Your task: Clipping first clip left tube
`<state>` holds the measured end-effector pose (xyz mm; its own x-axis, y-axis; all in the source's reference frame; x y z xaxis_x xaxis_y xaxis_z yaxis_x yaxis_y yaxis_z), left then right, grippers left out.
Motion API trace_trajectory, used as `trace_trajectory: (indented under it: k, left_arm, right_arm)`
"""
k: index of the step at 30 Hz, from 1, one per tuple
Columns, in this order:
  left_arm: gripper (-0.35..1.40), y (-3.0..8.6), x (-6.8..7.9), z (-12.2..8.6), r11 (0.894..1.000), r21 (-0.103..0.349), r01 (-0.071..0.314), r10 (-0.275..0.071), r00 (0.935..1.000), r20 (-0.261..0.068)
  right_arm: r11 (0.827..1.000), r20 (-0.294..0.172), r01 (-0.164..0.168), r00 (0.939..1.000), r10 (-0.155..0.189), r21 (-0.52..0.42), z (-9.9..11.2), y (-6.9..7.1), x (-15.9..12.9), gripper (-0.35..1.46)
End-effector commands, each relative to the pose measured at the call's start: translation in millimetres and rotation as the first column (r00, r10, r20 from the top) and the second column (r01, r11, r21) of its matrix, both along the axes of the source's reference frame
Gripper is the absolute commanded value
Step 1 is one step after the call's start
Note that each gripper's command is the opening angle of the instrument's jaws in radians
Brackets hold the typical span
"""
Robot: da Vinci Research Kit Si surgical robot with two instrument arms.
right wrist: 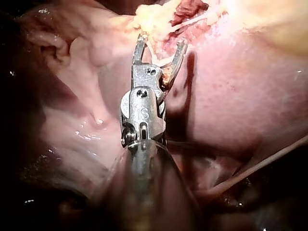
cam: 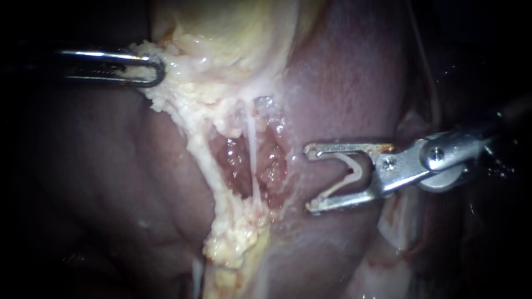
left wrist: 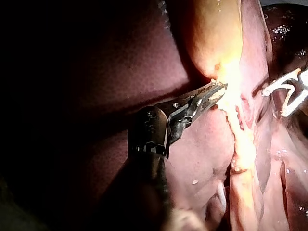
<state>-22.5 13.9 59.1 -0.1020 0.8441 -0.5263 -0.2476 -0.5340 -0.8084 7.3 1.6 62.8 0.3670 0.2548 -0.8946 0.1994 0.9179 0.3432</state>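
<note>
The clip (cam: 348, 176) sits unclosed between the right instrument's (cam: 308, 179) wide-standing jaws, near the nearest tube (cam: 252, 155) but apart. The left instrument (cam: 158, 69) clamps fatty tissue (cam: 177, 105), likely stretching it for access.

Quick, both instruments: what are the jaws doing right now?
Left instrument: jaws shut on the pale tissue.
Right instrument: jaws spread, holding an open clip.
</note>
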Motion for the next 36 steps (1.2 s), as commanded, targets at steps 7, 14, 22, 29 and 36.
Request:
trace_trajectory:
  k: [7, 14, 22, 29, 36]
  left_arm:
    - [-0.35, 0.0, -1.4, 0.1, 1.0, 0.001, 0.005, -0.005, 1.0, -0.003]
    - [-0.35, 0.2, -2.4, 0.0, 1.0, 0.003, 0.004, -0.004, 1.0, 0.0]
    - [-0.35, 0.2, -2.8, -0.1, 1.0, 0.003, 0.006, -0.006, 1.0, -0.001]
    - [-0.35, 0.2, -2.8, -0.1, 1.0, 0.003, 0.006, -0.006, 1.0, -0.001]
    - [-0.35, 0.2, -2.7, -0.1, 1.0, 0.003, 0.006, -0.006, 1.0, -0.001]
  right_arm:
    - [0.999, -0.005, 0.027, 0.9996, -0.027, 0.036, 1.9, -1.5, 3.6, 0.49]
    - [0.996, -0.024, 0.052, 0.9985, -0.05, 0.076, 4.1, -2.5, 6.8, 0.49]
    - [0.992, -0.074, 0.052, 0.9963, -0.044, 0.111, 5.1, -2.5, 9.2, 0.49]
    - [0.99, -0.1, 0.03, 0.9948, -0.016, 0.141, 5.2, -2.4, 10.5, 0.48]
    - [0.976, -0.161, 0.094, 0.985, -0.063, 0.197, 5.9, -2.7, 12.0, 0.45]
